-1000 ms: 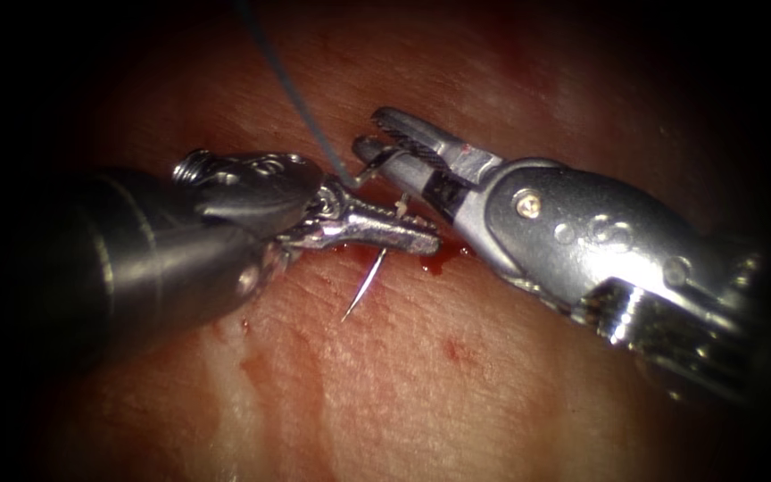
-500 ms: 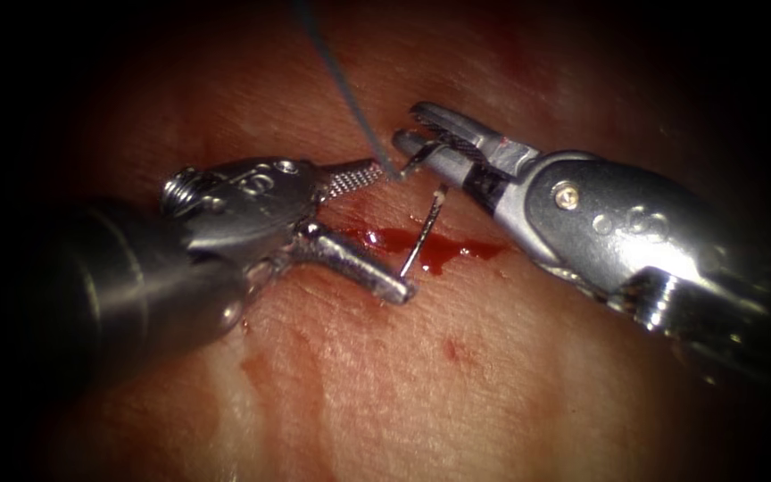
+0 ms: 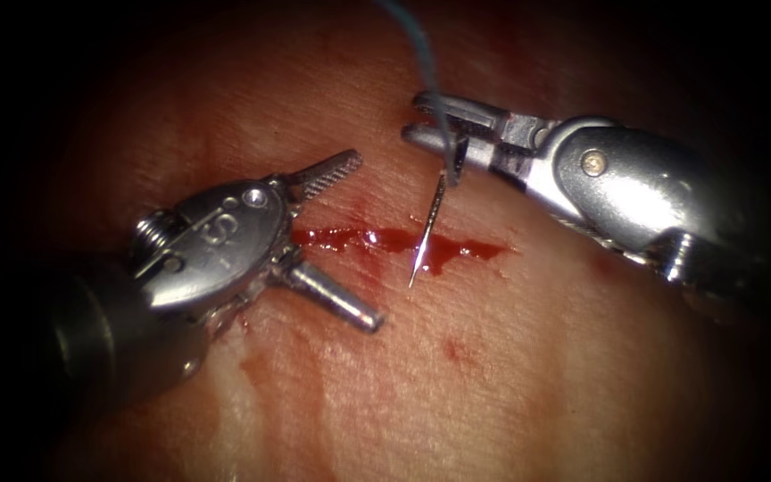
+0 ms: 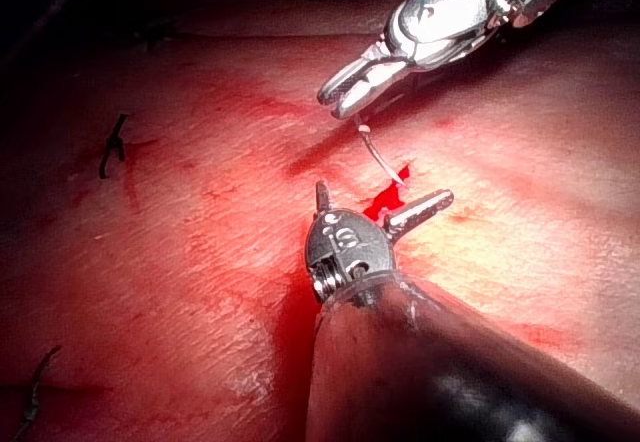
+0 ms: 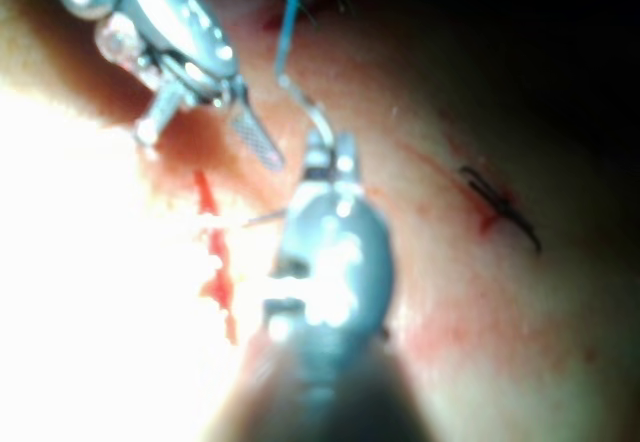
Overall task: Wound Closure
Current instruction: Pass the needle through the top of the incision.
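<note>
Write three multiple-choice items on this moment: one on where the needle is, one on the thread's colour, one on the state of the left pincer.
1. The needle is held
A. by the right pincer, near its thread end
B. by the left pincer
C. by nothing, buried in the tissue

2. The thread is
A. white
B. blue
C. black

3. The left pincer is
A. shut on the needle
B. shut on thread
C. open, holding nothing

Key: 1 A, the jaws grip it there and its tip hangs over the red fluid; 2 B, a blue strand rises from the needle; 3 C, its jaws stand spread apart.
</note>
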Available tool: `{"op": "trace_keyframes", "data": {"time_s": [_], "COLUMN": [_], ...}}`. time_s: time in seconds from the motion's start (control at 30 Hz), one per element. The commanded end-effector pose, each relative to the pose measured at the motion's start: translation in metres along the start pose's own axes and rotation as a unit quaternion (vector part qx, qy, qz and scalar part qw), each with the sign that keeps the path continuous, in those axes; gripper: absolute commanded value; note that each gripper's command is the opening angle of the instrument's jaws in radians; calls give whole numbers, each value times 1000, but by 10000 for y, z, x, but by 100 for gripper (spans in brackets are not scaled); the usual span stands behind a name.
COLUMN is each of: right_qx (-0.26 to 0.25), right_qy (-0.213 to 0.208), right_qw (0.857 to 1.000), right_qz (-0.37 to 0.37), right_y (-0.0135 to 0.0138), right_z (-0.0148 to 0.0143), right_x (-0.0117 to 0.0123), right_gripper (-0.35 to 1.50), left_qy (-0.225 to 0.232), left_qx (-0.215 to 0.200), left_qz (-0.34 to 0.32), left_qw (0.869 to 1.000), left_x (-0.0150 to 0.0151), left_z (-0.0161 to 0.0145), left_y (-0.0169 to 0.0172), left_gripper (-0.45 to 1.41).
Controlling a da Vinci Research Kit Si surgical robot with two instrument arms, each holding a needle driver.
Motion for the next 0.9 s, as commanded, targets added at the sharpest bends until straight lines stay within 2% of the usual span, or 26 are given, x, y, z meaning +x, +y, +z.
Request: {"op": "trace_keyframes", "data": {"time_s": [0.03,0.1,0.2,0.23,0.3,0.4,0.63,0.9], "right_qx": [7,18,25,26,29,27,21,22], "right_qy": [7,16,22,24,26,25,35,44], "right_qw": [1000,999,997,996,995,993,991,987], "right_qz": [-18,-40,-67,-79,-97,-116,-124,-154], "right_y": [11,16,23,25,31,36,40,34], "right_z": [6,4,2,1,1,3,9,17], "right_x": [-7,-12,-18,-20,-26,-32,-33,-27], "right_gripper": [-35,-35,-35,-35,-35,-35,-35,-35], "left_qy": [-1,0,-4,-6,-19,-46,-74,-96], "left_qx": [0,2,2,1,0,-3,-12,-13], "left_qz": [10,22,29,30,35,42,47,25], "left_qw": [1000,1000,1000,1000,999,998,996,995], "left_x": [-5,-12,-22,-26,-35,-50,-77,-94], "left_z": [7,8,11,13,19,25,33,33], "left_y": [-6,-3,0,1,4,5,5,-9], "left_gripper": [87,76,40,35,17,0,-17,-20]}}
